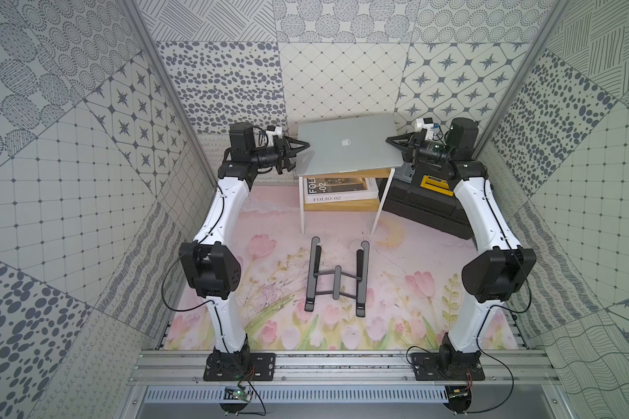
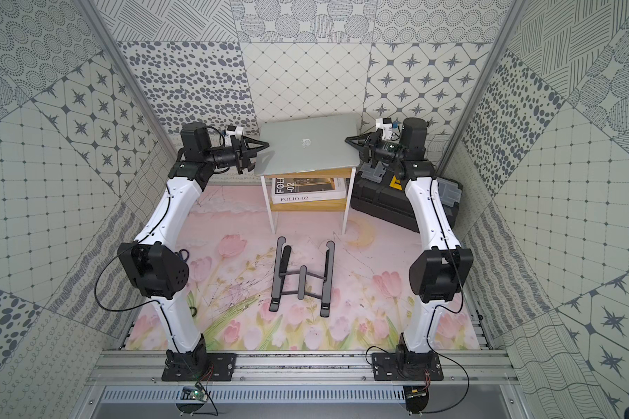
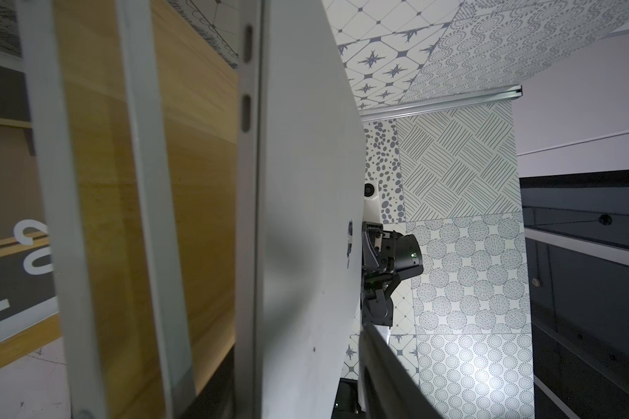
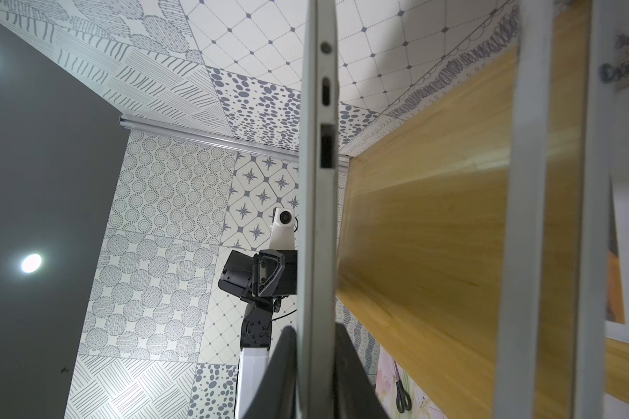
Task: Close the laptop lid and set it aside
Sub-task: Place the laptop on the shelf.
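The silver laptop (image 1: pixel 345 156) is closed, its laptop lid (image 1: pixel 345 142) with the pale logo facing up, over the yellow shelf top (image 1: pixel 342 174) in both top views. My right gripper (image 1: pixel 394 147) is shut on the laptop's right edge; in the right wrist view both fingers (image 4: pixel 284 377) press the laptop (image 4: pixel 316 217), and a gap shows between it and the shelf top (image 4: pixel 433 235). My left gripper (image 1: pixel 302 152) is at the left edge, open. In the left wrist view its finger (image 3: pixel 382 366) stands clear of the lid (image 3: pixel 305 217); the other finger is partly hidden.
Under the shelf top lies a FOLIO-02 book (image 1: pixel 338 188), between white legs (image 1: pixel 382 203). A black toolbox (image 1: pixel 425 206) sits to the shelf's right. A dark grey H-shaped stand (image 1: pixel 336 279) lies on the floral mat. Scissors (image 4: pixel 402 395) lie on the mat.
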Tool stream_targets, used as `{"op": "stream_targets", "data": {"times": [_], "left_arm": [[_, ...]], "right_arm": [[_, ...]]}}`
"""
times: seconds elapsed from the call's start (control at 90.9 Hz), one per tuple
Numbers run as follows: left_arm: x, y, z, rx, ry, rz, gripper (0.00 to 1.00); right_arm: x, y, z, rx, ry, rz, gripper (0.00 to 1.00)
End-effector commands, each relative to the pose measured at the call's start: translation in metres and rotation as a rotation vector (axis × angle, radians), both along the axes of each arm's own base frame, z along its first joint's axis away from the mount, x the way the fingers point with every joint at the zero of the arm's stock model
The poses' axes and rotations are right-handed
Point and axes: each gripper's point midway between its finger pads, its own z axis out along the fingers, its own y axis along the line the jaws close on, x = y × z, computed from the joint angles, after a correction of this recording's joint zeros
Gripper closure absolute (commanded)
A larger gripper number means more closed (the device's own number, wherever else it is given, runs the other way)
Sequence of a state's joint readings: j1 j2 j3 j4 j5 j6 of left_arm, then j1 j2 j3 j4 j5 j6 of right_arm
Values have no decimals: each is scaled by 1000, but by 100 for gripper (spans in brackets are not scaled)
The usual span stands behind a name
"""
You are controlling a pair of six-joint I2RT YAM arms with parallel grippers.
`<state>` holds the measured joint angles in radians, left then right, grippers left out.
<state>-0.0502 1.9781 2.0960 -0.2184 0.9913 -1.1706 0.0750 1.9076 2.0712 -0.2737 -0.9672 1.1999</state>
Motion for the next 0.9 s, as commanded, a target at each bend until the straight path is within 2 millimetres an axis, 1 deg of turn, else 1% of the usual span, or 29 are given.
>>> {"op": "stream_targets", "data": {"times": [0.0,0.231,0.517,0.616,0.649,0.814,0.891], "left_arm": [[5,7,6,29,-80,14,50],[11,16,-7,56,-62,40,41],[17,29,-26,144,-18,73,38],[20,34,-30,179,-21,93,38],[22,35,-34,182,-10,96,38],[23,36,-41,203,8,82,37],[23,39,-44,235,6,96,35]], "right_arm": [[-5,9,37,5,-158,13,100],[8,9,30,10,-138,-2,100],[16,8,30,14,-139,-13,100],[18,6,30,15,-137,-29,100],[18,6,31,16,-138,-31,100],[20,0,32,18,-136,-43,100],[21,-1,31,18,-133,-43,100]]}}
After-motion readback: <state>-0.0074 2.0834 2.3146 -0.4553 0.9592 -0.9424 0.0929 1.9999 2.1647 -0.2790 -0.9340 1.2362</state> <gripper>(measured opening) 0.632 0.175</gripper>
